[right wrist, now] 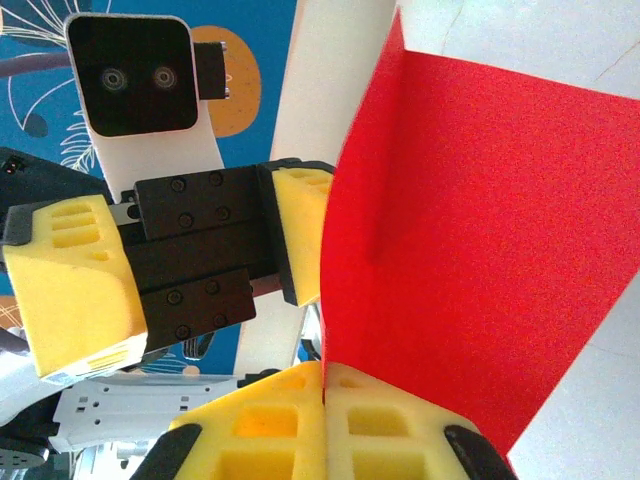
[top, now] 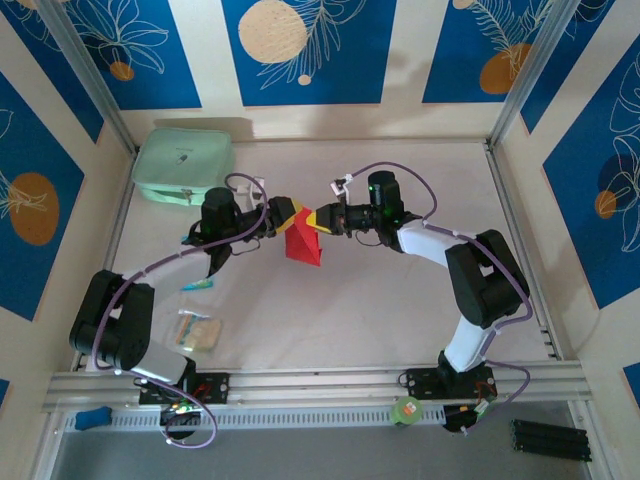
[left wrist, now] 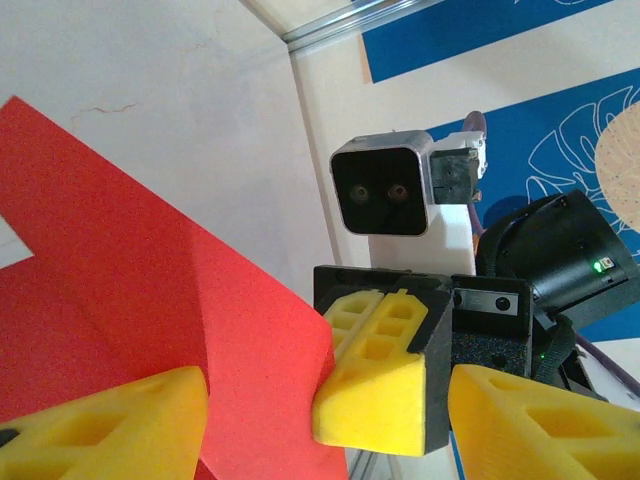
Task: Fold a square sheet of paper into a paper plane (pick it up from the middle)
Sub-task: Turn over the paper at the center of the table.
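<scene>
Your right end effector (right wrist: 325, 385) is clamped together on an edge of the red sheet (right wrist: 460, 230), with the paper pinched between its yellow pads. Your left end effector (top: 283, 214) faces it nose to nose. Its jaws are apart, with one pad just beside the sheet, and it grips nothing. The sheet hangs in the air between the two arms, over the middle of the desk (top: 400, 310). It is bent along one soft crease, with a corner pointing down. This looks like an early fold, well short of a plane. The next move likely calls for you to close the left jaws on the paper near the crease without tugging it out of the right grip.
</scene>
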Available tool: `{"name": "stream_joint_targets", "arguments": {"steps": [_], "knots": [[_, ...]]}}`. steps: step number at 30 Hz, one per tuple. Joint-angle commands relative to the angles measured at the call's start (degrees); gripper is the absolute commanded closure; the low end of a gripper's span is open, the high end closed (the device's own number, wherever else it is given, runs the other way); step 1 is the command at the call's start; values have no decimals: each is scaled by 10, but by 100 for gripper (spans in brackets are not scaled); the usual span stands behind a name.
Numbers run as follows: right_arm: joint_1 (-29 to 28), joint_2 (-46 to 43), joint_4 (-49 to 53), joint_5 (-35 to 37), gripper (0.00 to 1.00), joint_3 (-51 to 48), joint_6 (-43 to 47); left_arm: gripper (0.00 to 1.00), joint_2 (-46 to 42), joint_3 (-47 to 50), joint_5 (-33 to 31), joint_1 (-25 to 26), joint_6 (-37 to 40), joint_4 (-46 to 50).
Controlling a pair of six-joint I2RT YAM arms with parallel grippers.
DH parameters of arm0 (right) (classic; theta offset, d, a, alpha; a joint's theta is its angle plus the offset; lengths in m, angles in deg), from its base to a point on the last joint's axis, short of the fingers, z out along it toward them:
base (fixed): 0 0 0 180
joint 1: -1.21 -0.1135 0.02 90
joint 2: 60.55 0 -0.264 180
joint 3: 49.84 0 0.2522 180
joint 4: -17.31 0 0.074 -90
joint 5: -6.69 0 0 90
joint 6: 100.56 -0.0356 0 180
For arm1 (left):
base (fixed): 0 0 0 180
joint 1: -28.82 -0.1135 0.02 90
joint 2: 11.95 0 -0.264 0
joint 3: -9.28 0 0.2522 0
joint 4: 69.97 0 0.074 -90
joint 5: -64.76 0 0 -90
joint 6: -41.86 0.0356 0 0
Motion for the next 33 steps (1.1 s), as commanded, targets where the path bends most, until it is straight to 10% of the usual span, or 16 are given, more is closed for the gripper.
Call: {"name": "stream_joint_targets", "arguments": {"steps": [1, 16, 33], "knots": [[6, -32, -7, -5, 95, -14, -7, 35, -19, 9, -14, 5, 23, 17], [3, -21, -29, -24, 94, -12, -24, 37, 12, 18, -7, 15, -36, -82], [2, -11, -30, -40, 88, -11, -38, 72, 18, 17, -5, 18, -39, -120]]}}
